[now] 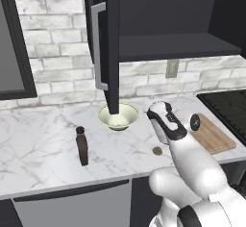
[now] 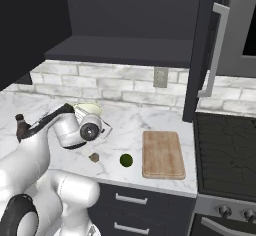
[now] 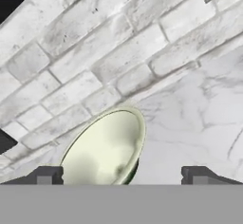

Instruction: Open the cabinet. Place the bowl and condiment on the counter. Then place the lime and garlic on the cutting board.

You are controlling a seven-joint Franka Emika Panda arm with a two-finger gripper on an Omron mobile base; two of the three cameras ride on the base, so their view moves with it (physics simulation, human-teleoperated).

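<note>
Pincer [image 3: 121, 175] spread above bowl [image 3: 102, 149] on marble counter [image 1: 38, 139]; white brick wall [image 1: 53, 48] behind.

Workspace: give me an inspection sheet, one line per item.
Surface: white marble counter.
Job's things: cabinet open, shelf bare; bowl and bottle stand on the counter; lime and garlic lie on the counter, left of the cutting board, which is bare.
Clutter: nothing seen.
Grippers: gripper open, empty, near the bowl.
Cables: nothing seen.
Surroundings: brick wall, wall outlet, stove.
</note>
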